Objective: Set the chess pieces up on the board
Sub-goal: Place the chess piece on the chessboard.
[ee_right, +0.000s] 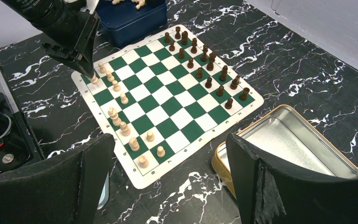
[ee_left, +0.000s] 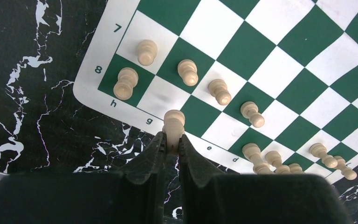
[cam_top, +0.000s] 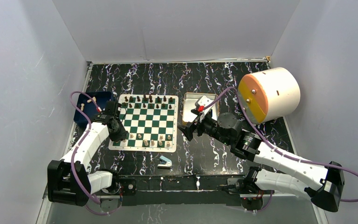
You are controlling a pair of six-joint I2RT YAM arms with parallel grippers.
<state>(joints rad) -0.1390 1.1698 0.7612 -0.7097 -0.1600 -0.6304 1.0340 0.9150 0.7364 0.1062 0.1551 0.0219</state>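
- The left hand (ee_left: 171,140) clenches a pale piece (ee_left: 173,122) over the board (ee_left: 279,56) edge near "g"; its base is hidden, perhaps touching.
- The right hand (ee_right: 168,151) hangs released between the board and the tin (ee_right: 279,135).
- Other pale pieces (ee_left: 256,156) are partly cut off.

Bright, even light from above, soft shadows, sharp focus, wide-angle bowing of the board (ee_left: 270,56) at wrist-view edges

Left wrist view, numbers 7 and 8 on the cream border of the board (ee_left: 103,49) — letters h, g, e, d along its near edge — other border marks too small to read
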